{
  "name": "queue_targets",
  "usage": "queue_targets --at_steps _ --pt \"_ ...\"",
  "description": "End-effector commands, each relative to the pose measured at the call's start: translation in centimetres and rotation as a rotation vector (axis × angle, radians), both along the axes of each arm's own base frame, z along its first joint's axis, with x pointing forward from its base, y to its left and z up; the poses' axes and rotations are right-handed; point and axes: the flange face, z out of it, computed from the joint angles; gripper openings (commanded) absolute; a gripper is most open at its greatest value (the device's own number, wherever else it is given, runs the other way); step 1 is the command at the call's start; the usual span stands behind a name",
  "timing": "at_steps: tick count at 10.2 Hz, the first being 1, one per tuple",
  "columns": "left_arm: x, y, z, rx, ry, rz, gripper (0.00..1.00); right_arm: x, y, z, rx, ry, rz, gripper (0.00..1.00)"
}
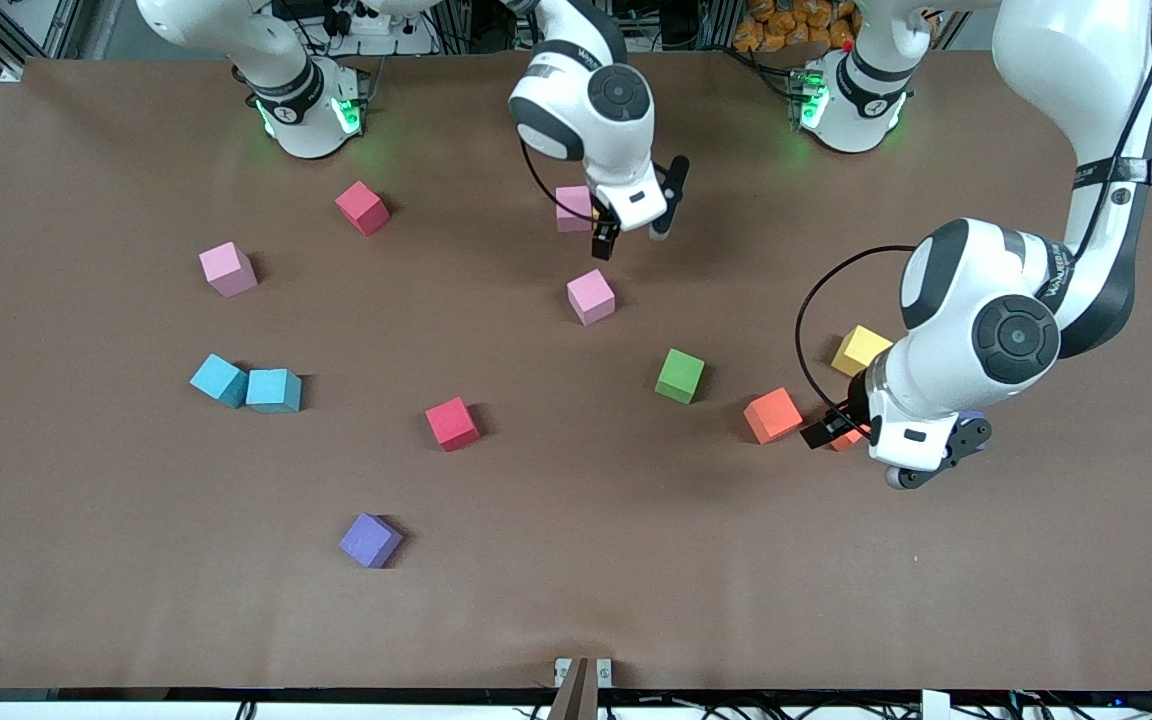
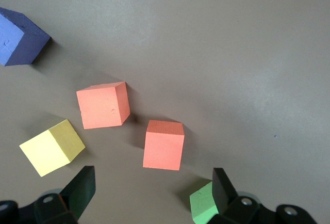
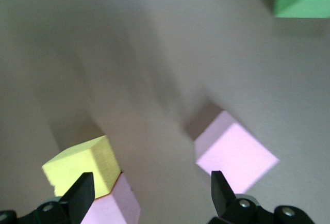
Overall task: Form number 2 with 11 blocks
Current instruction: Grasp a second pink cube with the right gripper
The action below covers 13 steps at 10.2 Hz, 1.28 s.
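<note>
Both grippers are wide open with nothing between the fingers. Right gripper (image 1: 633, 232) hangs over the middle of the table toward the robot bases, just above a pink block (image 1: 573, 208) that has a yellow block (image 3: 82, 171) tucked against it (the yellow one only really shows in the right wrist view). Another pink block (image 1: 591, 297) sits a bit nearer the front camera, apart from that pair. Left gripper (image 1: 871, 455) hovers toward the left arm's end of the table, over a loose cluster: an orange block (image 1: 772, 415), a second orange block (image 2: 164, 145) mostly hidden under the wrist in the front view, a yellow cube (image 1: 861, 350) and a purple-blue block (image 2: 18, 37) peeking out by the gripper. A green block (image 1: 680, 376) lies between the two groups. Toward the right arm's end there's a red block (image 1: 363, 207), a pink cube (image 1: 228, 269), and two teal blocks (image 1: 219, 380) touching each other, one at (image 1: 274, 390). Nearer the front camera sit a second red block (image 1: 452, 423) and a purple block (image 1: 370, 540). Everything's scattered on the brown table (image 1: 836, 600), so no number 2 is formed.
</note>
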Motion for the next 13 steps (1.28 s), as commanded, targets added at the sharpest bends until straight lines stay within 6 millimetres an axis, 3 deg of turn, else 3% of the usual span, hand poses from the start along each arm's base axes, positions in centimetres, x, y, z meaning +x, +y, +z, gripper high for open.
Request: queue_targets --at_steps 1,3,5,6,8,10,11,13 --pt "-1.0 -1.7 0.7 0.007 0.029 -0.036 1.0 2.1 -0.5 0.6 -0.005 -0.007 -0.173 1.0" --pt "-1.8 -2.6 1.0 0.021 0.053 -0.037 1.0 4.8 -3.3 -1.0 -0.026 0.002 -0.258 1.0" --pt "-2.5 -3.6 1.6 0.022 0.061 -0.043 1.0 4.9 -4.1 -3.3 -0.021 0.004 -0.384 1.0" --pt "-3.0 -5.0 1.7 0.023 0.06 -0.053 1.0 5.1 -4.4 -4.5 -0.02 0.004 -0.406 1.0" --pt "-3.3 -6.0 1.1 0.026 0.069 -0.061 1.0 5.2 -4.4 -5.6 -0.023 0.011 -0.472 1.0" --pt "-3.7 -5.2 -0.8 0.037 0.105 -0.079 1.0 5.1 -4.4 -5.9 -0.03 0.013 -0.502 1.0" --pt "-4.1 -5.9 -2.2 0.037 0.132 -0.05 1.0 5.2 -4.6 -6.1 -0.035 0.009 -0.499 1.0" --pt "-4.2 -6.4 -3.9 0.045 0.167 0.138 1.0 5.5 -4.7 -7.5 -0.015 0.007 -0.527 1.0"
